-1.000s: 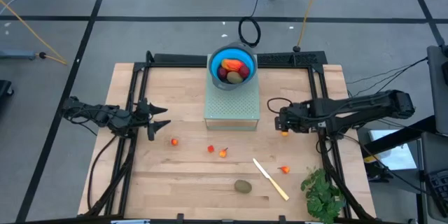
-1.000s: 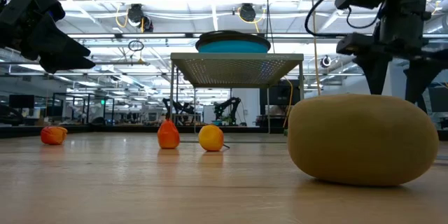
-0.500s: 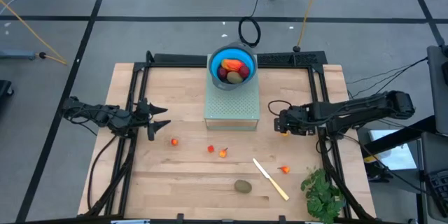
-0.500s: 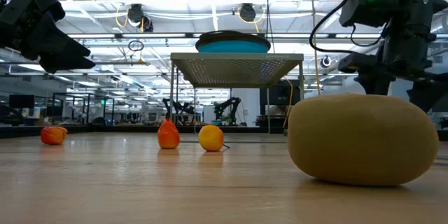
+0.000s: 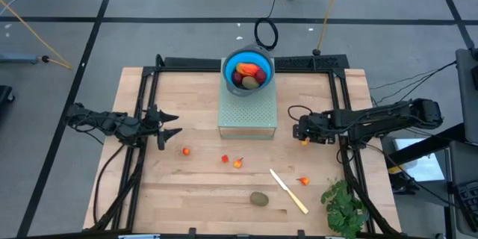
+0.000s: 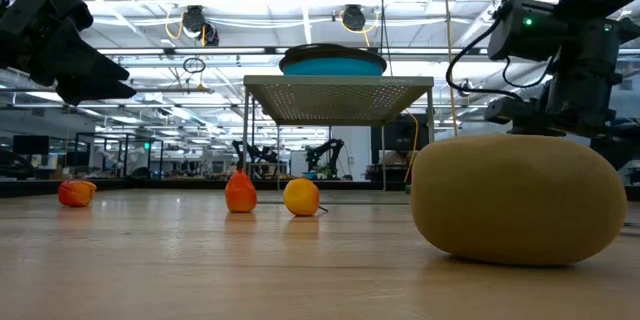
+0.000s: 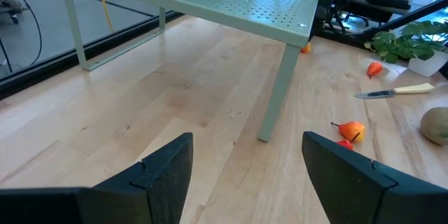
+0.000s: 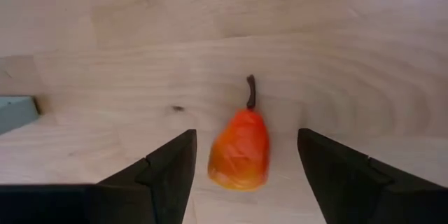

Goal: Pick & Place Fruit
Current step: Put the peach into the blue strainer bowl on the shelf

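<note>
A: The right pincer (image 8: pixel 241 182) hangs low over the counter (image 5: pixel 194 187), just off the right side of the little green stand (image 5: pixel 247 112), and a small orange pear-shaped fruit (image 8: pixel 240 149) lies straight ahead in the gap between its fingers. They stand apart on either side of it, not touching.

B: Which way does the pear lie?

A: Lengthwise along the wrist camera's line, stem pointing away from the pincer. So the fingers bracket its narrow width, which looks the right way to close on it.

B: And the left arm?

A: The left pincer (image 5: pixel 168 125) waits above the counter's left side, released and empty. The right arm is far nearer this piece.

B: The overhead view?

A: There the pear is only an orange speck beside the arm; the wrist camera alone shows its stem and its line-up. What the overhead view adds is the blue bowl (image 5: pixel 248 72) on the stand, already holding fruit, and loose pieces lying on the counter: orange bits (image 5: pixel 237 163) and a kiwi (image 5: pixel 259 199) by the knife (image 5: pixel 288 190).
</note>
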You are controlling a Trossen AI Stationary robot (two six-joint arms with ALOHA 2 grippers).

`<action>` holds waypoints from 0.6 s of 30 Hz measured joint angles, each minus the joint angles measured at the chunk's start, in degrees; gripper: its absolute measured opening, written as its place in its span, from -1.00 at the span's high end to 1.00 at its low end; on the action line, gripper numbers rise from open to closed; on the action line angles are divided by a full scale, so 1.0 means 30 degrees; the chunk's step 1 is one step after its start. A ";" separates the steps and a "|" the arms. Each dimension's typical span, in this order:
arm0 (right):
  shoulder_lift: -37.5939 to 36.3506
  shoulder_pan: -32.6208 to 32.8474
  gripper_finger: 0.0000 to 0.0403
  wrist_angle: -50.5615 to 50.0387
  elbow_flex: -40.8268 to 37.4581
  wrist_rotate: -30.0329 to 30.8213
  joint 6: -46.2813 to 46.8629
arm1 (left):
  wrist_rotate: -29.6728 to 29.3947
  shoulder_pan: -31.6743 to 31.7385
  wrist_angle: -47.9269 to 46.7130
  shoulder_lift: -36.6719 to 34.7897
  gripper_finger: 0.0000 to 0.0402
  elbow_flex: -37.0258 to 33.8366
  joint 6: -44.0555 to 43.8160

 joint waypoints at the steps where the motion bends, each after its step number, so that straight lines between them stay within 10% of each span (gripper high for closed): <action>1: 0.0000 -0.0004 -0.20 0.0016 -0.0041 -0.0077 0.0036 | 0.0000 0.0000 0.0002 -0.0002 -0.34 0.0000 0.0000; 18: 0.0000 -0.0007 0.07 -0.0184 -0.0169 -0.0084 0.0632 | 0.0000 0.0000 -0.0005 0.0000 -0.34 0.0000 0.0197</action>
